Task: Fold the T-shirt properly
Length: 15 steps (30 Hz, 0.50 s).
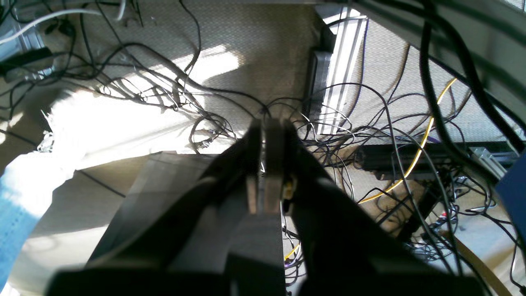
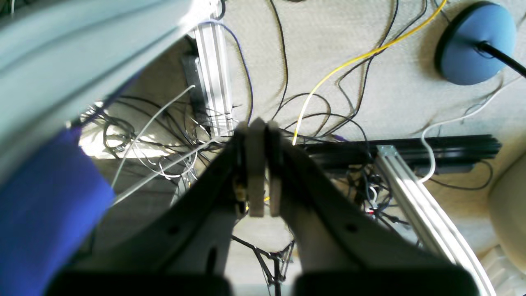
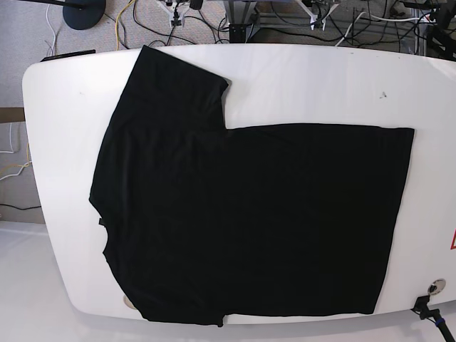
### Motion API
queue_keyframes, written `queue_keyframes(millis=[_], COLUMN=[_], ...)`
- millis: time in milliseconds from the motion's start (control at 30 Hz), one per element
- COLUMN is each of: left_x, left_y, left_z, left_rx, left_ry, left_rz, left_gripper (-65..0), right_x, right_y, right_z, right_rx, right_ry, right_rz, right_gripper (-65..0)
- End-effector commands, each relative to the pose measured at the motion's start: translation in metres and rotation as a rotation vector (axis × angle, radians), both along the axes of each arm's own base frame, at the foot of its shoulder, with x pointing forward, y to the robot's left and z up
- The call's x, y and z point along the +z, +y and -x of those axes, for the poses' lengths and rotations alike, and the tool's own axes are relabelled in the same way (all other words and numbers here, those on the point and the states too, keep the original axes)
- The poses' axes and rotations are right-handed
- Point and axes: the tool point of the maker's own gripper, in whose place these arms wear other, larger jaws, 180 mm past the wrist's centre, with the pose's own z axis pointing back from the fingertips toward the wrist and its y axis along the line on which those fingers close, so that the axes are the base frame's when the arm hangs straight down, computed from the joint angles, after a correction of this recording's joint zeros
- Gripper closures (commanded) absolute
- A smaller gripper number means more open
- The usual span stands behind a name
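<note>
Black T-shirt (image 3: 249, 221) flat, pincers elsewhere.

Black pincer (image 1: 269, 135) arms, seemingly grey inner pads.

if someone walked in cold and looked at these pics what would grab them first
First the big black T-shirt, spread flat and plain side up over most of the white table in the base view, one sleeve pointing toward the far edge. Next the mess of cables on the carpet that fills both wrist views, with a yellow cable cutting through it. Both the left gripper and right gripper are shut, empty and off the table.
</note>
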Motion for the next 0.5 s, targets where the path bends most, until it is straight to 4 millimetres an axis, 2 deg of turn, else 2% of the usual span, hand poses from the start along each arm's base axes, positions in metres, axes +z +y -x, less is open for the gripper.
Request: queue_keyframes(millis=[0,100,167,267,367,467], left_x=[0.002,0.005,0.008,0.013,0.017,0.026], left_y=[0.002,0.003,0.003,0.002,0.002,0.001], left_z=[0.001,0.011,0.018,0.026,0.037,0.052], left_rx=[-0.002,-0.008,-0.011,-0.016,-0.019,-0.025], left_ry=[-0.016,-0.018,-0.023,-0.032,-0.03,-0.039], left_rz=[-0.004,-0.005,-0.004,-0.004,-0.003,-0.002], left_gripper=[-0.8,-2.7,-13.5,-32.5,-33.5,-33.5], right_x=[0.003,0.011,0.018,0.03,0.042,0.057], right_y=[-0.003,-0.003,-0.003,-0.004,-0.004,-0.003], right_z=[-0.007,-0.001,0.002,0.006,0.014,0.021], right_rx=[0.0,-0.003,-0.003,-0.002,-0.001,0.001], right_ry=[-0.041,-0.078,-0.106,-0.144,-0.17,-0.198], right_rz=[0.005,0.006,0.006,0.007,0.005,0.004], right_gripper=[-0.9,-1.0,-5.5,-19.4,-27.9,-30.6])
